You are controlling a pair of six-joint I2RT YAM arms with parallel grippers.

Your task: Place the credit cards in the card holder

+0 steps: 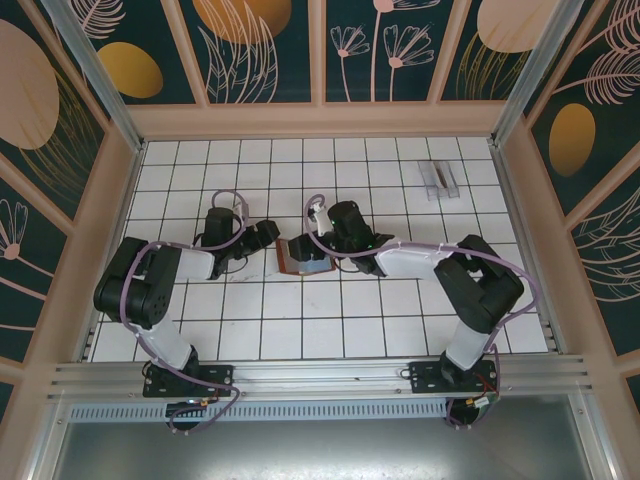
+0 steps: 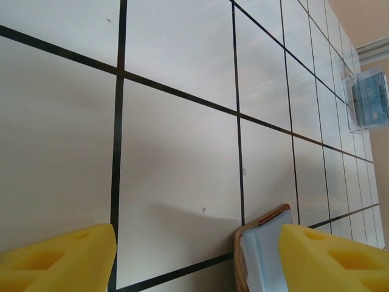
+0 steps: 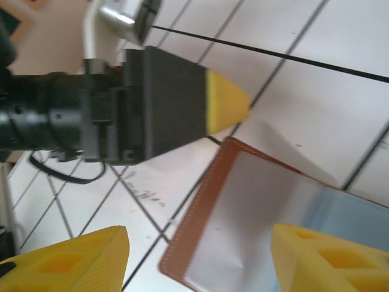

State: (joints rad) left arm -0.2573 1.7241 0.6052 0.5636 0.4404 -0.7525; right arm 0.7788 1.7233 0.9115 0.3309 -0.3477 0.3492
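The card holder (image 1: 300, 258) lies open near the middle of the white tiled desk (image 1: 250, 330), its blue-grey lining up. The left gripper (image 2: 197, 258) stands wide open with nothing between its yellow fingertips, and the holder's corner lies just beside one of them. The right gripper (image 3: 200, 258) is also spread wide, straddling the holder's open leaf without clamping it. The credit cards (image 1: 440, 178) lie well apart, near the desk's far right corner.
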